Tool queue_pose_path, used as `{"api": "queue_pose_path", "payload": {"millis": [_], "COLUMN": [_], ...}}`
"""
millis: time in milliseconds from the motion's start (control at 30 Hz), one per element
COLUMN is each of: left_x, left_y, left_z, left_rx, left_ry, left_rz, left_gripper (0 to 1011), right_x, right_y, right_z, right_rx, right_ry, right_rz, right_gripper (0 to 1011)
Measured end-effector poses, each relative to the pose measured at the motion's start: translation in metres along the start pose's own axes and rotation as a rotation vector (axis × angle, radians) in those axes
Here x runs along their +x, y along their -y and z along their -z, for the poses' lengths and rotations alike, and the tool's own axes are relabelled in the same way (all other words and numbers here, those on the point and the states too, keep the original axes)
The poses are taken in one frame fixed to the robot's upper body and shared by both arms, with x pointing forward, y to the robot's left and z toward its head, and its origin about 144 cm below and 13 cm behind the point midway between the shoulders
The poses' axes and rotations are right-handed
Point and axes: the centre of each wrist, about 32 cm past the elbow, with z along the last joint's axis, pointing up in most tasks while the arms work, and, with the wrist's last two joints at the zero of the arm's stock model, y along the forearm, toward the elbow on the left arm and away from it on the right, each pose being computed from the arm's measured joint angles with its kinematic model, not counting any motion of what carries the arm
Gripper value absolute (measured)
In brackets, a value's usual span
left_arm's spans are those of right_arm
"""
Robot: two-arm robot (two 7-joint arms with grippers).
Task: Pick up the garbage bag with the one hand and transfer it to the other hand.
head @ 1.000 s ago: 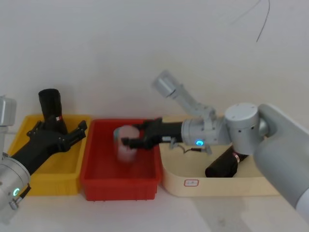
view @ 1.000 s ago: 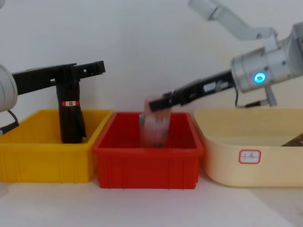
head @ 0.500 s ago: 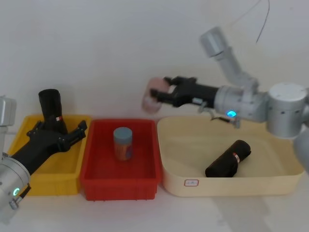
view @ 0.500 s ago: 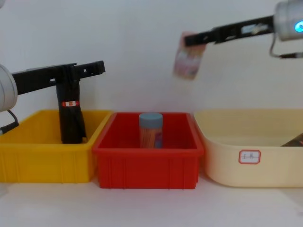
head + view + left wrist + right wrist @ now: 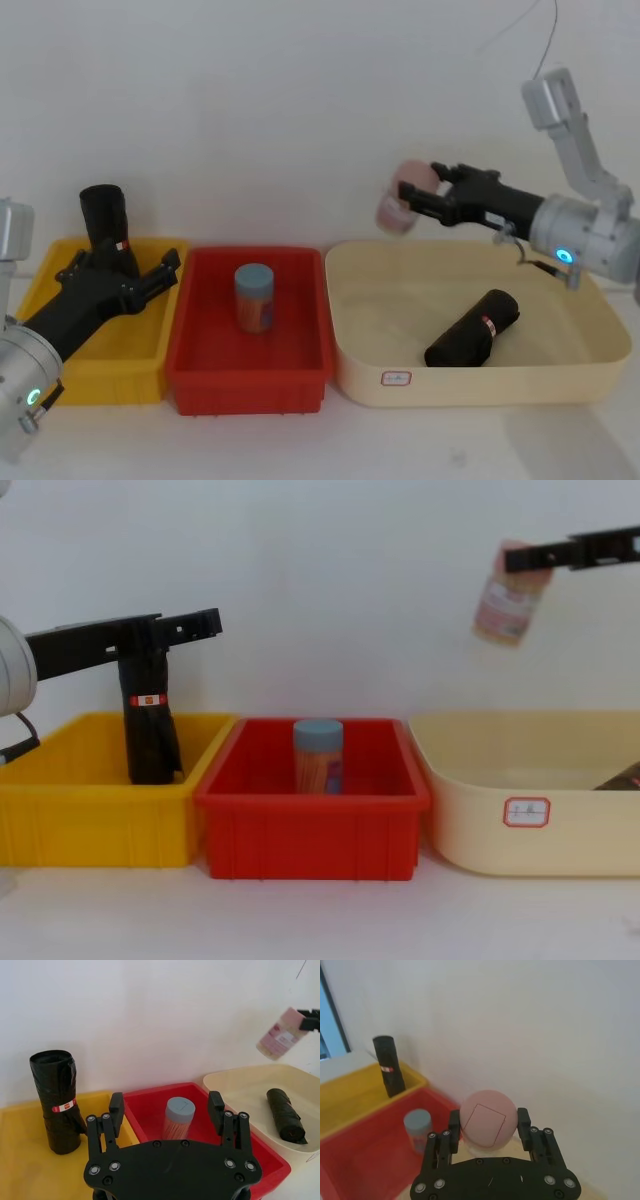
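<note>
One black garbage bag roll [image 5: 105, 222] with a red-and-white band stands upright in the yellow bin [image 5: 110, 375]. My left gripper [image 5: 120, 263] hovers open just in front of it, and in the left wrist view the roll [image 5: 57, 1100] stands off to one side of the fingers, not between them. A second, like roll [image 5: 475, 328] lies on its side in the cream bin [image 5: 480, 385]. My right gripper [image 5: 420, 200] is high over the cream bin's rear left corner, shut on a pink-lidded jar [image 5: 508, 600].
A blue-lidded jar [image 5: 254, 297] stands alone in the red bin [image 5: 250, 385] between the yellow and cream bins. The three bins sit side by side against a white wall. Bare tabletop runs along their front.
My right gripper has lifted the pink-lidded jar out of the red bin and carried it up and to the right, over the cream bin. The left arm has not moved.
</note>
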Motion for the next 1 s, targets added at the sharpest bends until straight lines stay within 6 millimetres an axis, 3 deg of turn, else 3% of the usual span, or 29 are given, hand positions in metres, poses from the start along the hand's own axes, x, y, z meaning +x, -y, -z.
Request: {"api": "queue_pose_path", "payload": {"millis": [433, 767, 1000], "left_x": [0.0, 0.0, 0.0], "left_y": [0.0, 0.0, 0.0], "left_z": [0.0, 0.0, 0.0], "left_rx": [0.0, 0.0, 0.0], "left_ry": [0.0, 0.0, 0.0], "left_rz": [0.0, 0.0, 0.0], "left_gripper": [1001, 1001, 1001], "right_x": [0.002, -0.008, -0.03], "right_y": [0.022, 0.023, 0.024], "right_z": [0.019, 0.025, 0.033], "right_rx": [-0.025, 0.061, 0.151], "right_ry": [-0.024, -0.037, -0.064], "right_rz": [0.035, 0.05, 0.061], "right_gripper": [1001, 1000, 999]}}
